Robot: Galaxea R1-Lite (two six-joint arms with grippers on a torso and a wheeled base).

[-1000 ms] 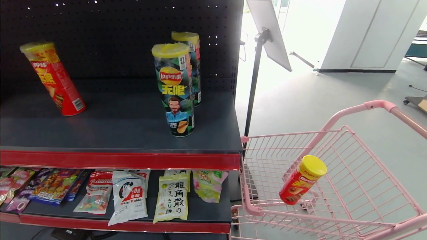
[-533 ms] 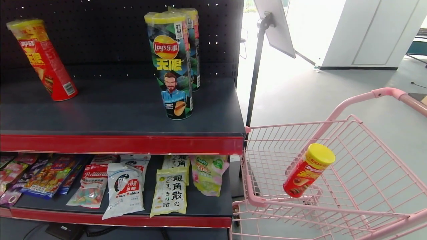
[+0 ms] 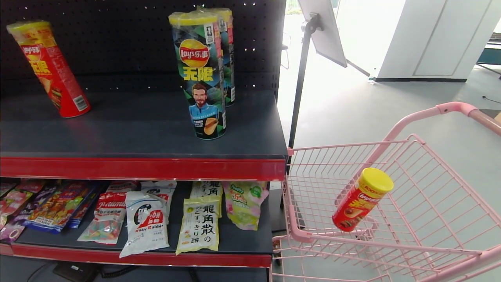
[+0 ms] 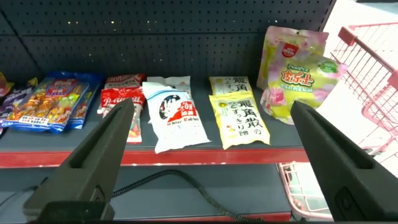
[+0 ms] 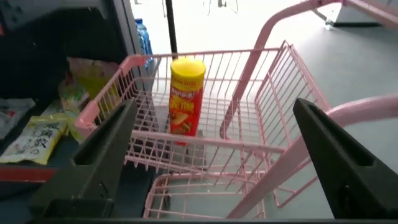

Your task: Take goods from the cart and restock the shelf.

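A red chips can [image 3: 362, 199] with a yellow lid leans tilted inside the pink wire cart [image 3: 325, 158], to the right of the shelf. In the right wrist view the same can [image 5: 185, 99] stands in the cart [image 5: 211, 140]; my right gripper [image 5: 216, 102] is open, short of the cart and apart from the can. The upper shelf board [image 3: 129, 133] carries a red can [image 3: 49, 68] on the left and two dark green cans [image 3: 200, 74] toward the right. My left gripper [image 4: 212, 104] is open with nothing in it, facing the lower shelf.
Several snack bags [image 3: 146, 223] lie in a row on the lower shelf [image 4: 186, 155]. A cable [image 4: 186, 186] runs below that shelf. A pole with a tilted panel [image 3: 301, 74] stands between shelf and cart. Open grey floor lies behind the cart.
The whole head picture shifted over the last second, shelf and cart sitting higher in it now, so the camera moved. The cans and the cart kept their places.
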